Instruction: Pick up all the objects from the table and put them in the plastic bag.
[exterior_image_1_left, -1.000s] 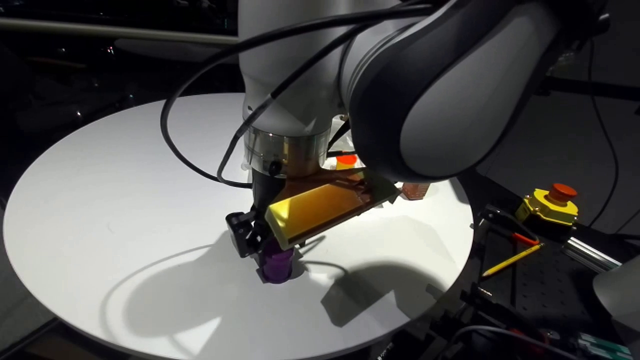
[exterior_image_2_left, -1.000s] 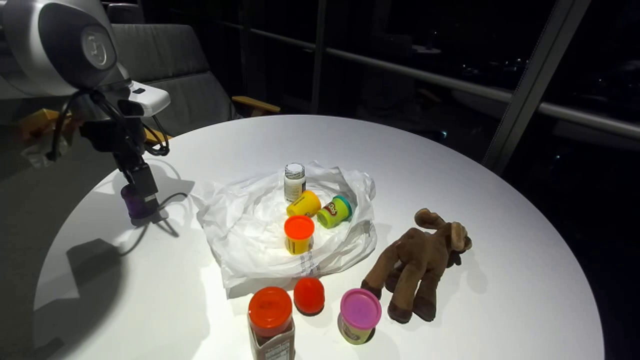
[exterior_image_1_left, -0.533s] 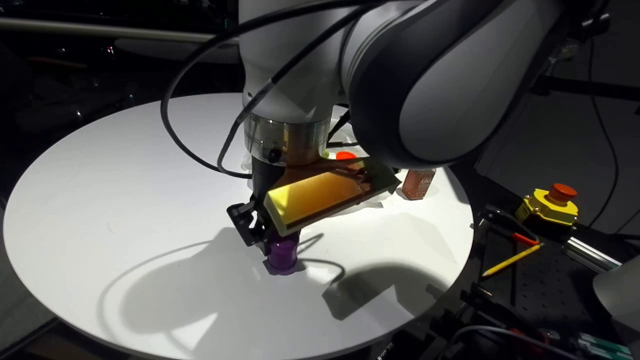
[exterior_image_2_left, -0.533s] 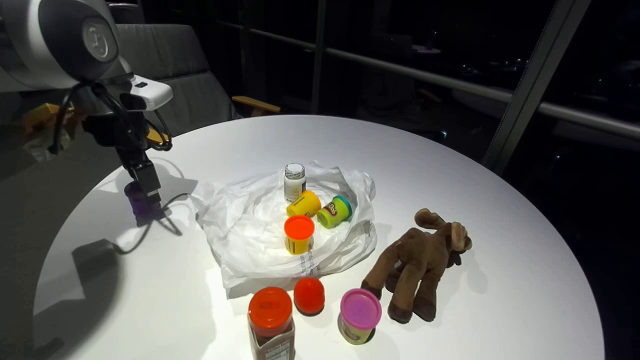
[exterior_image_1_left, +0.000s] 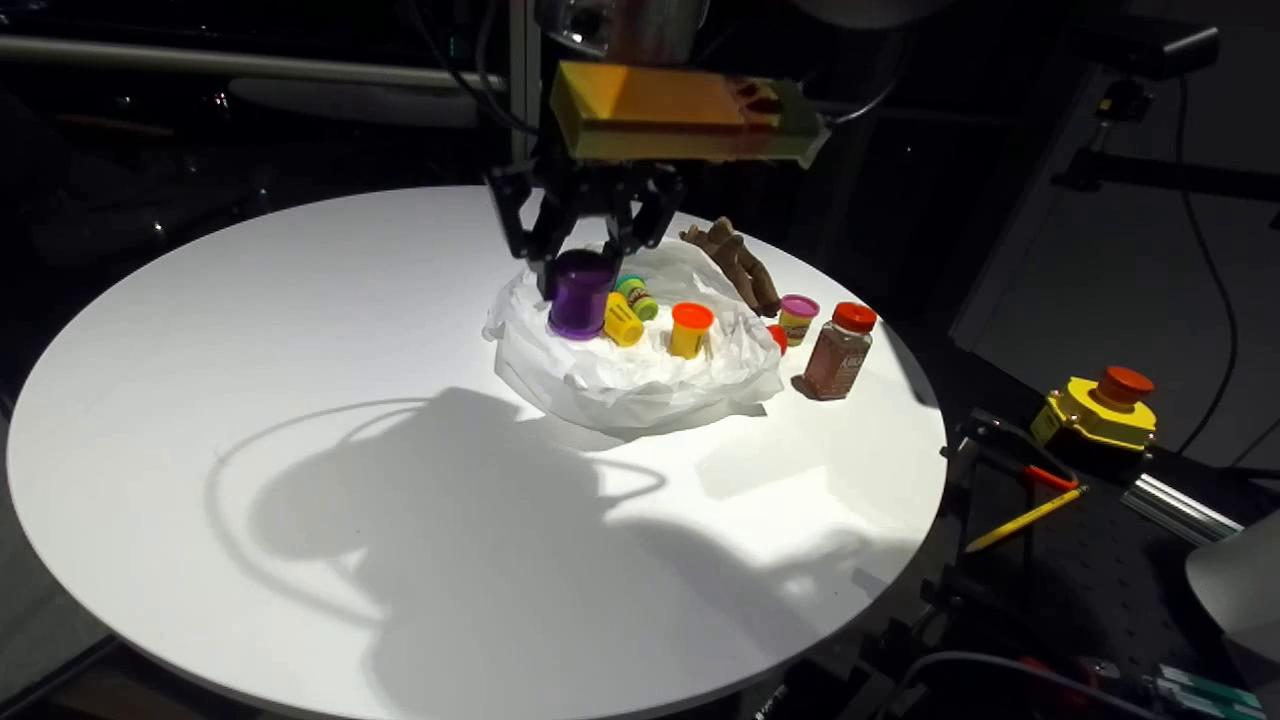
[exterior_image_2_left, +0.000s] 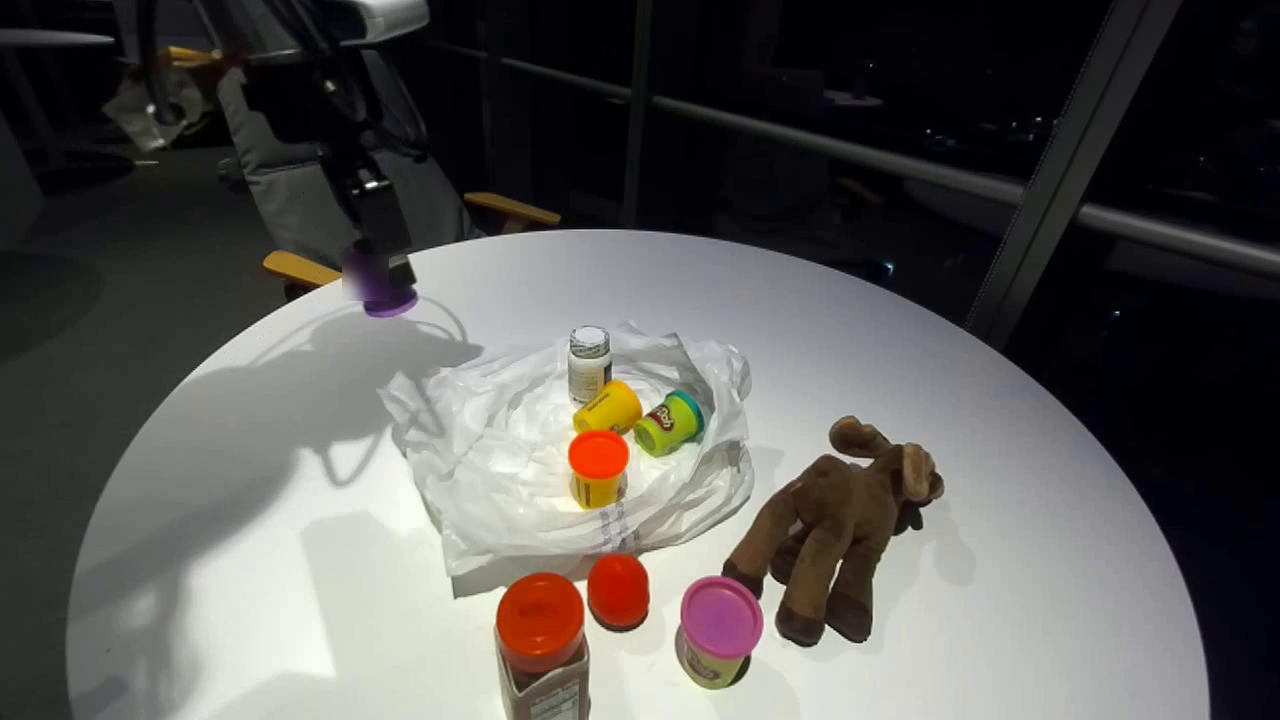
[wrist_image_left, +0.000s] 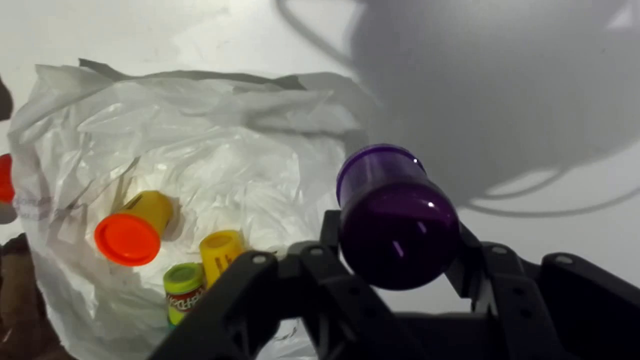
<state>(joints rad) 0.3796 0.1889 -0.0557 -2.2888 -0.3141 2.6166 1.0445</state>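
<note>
A purple cup (wrist_image_left: 400, 230) is pinched between both fingers of my gripper (wrist_image_left: 397, 237). In an exterior view the purple cup (exterior_image_2_left: 388, 292) hangs above the white table (exterior_image_2_left: 850, 320), to the left of the crumpled plastic bag (exterior_image_2_left: 480, 510). On the bag are an orange-lidded cup (exterior_image_2_left: 598, 470), a yellow cup (exterior_image_2_left: 607, 408), a teal-lidded cup (exterior_image_2_left: 668, 424) and a white-capped bottle (exterior_image_2_left: 589, 368). Outside the bag stand a red-capped brown bottle (exterior_image_1_left: 838, 355) and a pink-lidded cup (exterior_image_2_left: 718, 635). A red rounded piece (exterior_image_2_left: 618, 592) and the brown furry toy (exterior_image_2_left: 845, 510) lie near them.
A yellow-and-red device (exterior_image_1_left: 1100, 412) and a pencil (exterior_image_1_left: 1025, 520) lie on a dark surface beyond the table's rim. A chair with a wooden armrest (exterior_image_2_left: 300, 268) stands close behind the table edge. An orange box-like part (exterior_image_1_left: 665, 110) sticks out beside the gripper.
My gripper has closed on the purple cup and lifted it off the table, moving up and away from the spot where it stood. The things on and around the bag have stayed put.
</note>
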